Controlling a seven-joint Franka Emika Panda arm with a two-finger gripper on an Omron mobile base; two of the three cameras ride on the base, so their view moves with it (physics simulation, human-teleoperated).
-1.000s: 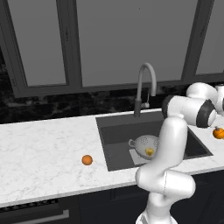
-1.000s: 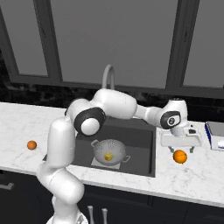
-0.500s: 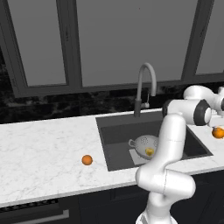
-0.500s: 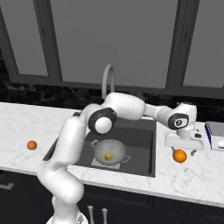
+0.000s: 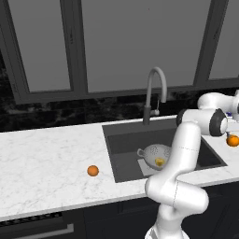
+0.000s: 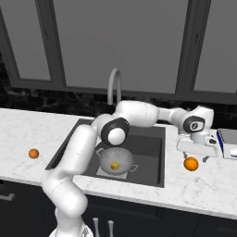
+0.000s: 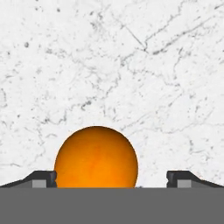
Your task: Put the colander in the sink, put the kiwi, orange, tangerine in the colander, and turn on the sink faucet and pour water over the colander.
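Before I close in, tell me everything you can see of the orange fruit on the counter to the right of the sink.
The orange fruit is a smooth, bright orange ball, whole and unmarked, resting on the white marble counter right of the sink. The open gripper hangs just above it, the fruit lying nearer one fingertip than the other; no contact shows. Its underside is hidden.

A white marble counter runs beneath tall dark-framed windows. At its right end, near the wall, sits a small white box-like object with a blue edge.
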